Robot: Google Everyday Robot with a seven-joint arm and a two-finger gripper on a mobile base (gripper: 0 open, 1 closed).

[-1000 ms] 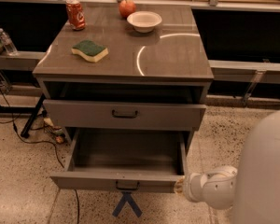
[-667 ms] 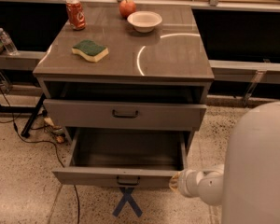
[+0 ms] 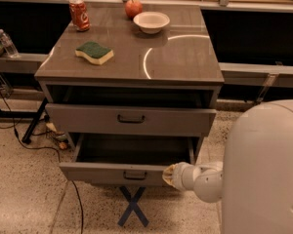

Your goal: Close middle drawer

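The middle drawer (image 3: 112,172) is the pulled-out one under the taller top drawer (image 3: 131,119). It has a flat grey front with a small dark bar handle (image 3: 135,175), and its deep grey box is empty. My gripper (image 3: 169,175) is at the end of the white arm at the lower right. Its tip is against the right part of this drawer's front, just right of the handle. The lowest drawer is hidden below the open one.
On the cabinet top (image 3: 185,57) are a red can (image 3: 79,14), an apple (image 3: 133,8), a white bowl (image 3: 151,21) and a green-and-yellow sponge (image 3: 94,52). A blue X (image 3: 132,206) marks the floor in front. Cables (image 3: 49,145) lie on the left. My white body (image 3: 263,169) fills the lower right.
My gripper has moved left and towards the cabinet along the drawer front. The middle drawer has slid part of the way in and sticks out less than before.
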